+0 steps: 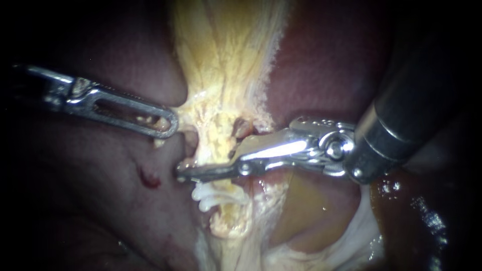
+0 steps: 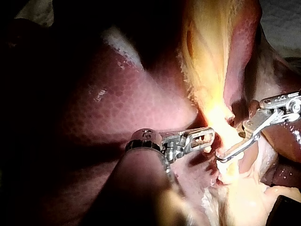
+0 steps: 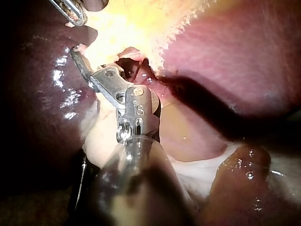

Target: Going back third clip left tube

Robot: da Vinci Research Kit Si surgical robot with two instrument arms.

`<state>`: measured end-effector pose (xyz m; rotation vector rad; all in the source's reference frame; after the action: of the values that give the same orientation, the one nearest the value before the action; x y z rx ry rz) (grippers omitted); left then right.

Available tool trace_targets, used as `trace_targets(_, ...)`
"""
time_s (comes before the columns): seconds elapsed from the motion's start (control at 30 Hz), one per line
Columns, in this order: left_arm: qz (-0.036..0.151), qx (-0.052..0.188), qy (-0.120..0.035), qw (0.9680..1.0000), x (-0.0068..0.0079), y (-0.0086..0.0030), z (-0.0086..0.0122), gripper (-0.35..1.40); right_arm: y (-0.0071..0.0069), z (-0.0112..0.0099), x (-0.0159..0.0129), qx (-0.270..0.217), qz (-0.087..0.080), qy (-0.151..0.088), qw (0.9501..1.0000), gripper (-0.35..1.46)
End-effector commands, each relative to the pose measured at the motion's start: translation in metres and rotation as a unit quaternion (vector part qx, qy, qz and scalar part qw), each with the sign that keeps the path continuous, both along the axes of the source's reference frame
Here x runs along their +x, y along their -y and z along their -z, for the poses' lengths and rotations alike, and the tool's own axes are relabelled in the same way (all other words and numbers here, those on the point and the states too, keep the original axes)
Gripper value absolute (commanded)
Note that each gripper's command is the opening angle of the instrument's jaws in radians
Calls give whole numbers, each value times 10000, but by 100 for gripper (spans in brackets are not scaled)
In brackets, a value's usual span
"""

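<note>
Left instrument (image 1: 168,124) gripped tissue (image 1: 201,108) in its jaws, tensioning the tube (image 1: 221,143). Right instrument (image 1: 206,169) jaws gaped astride it, just above the clips (image 1: 208,196), apparently free to withdraw.

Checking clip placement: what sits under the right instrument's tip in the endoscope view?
Just below the right instrument, white clips cross the yellowish tissue. The tissue directly behind its tip is covered, so nothing there can be told.
</note>
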<state>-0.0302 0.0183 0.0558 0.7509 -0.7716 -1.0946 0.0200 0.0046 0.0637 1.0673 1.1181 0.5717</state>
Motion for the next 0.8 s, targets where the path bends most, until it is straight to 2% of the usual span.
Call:
trace_targets(0.03,-2,-1,0,10000,0,0,0,-35,0,0,0,-4,-5,1,10000,-35)
trace_targets(0.23,-3,-1,0,10000,0,0,0,-35,2,0,-2,-57,-61,-63,9999,-35)
trace_targets(0.27,-3,-1,1,10000,0,0,-1,-35,3,0,-2,-207,-99,-197,9995,-28)
trace_targets(0.33,-3,-1,1,10000,0,-1,-1,-35,4,-1,-1,-297,-208,-247,9990,7)
trace_targets(0.4,-3,-1,1,10000,0,-1,-1,-35,3,-1,2,-456,-386,-124,9981,39)
trace_targets(0.6,-4,-2,1,10000,0,-1,-1,-35,7,-4,6,-772,-445,-160,9959,48)
trace_targets(0.8,-3,-3,0,10000,0,-1,-1,-35,3,-11,2,-1450,-540,-195,9878,50)
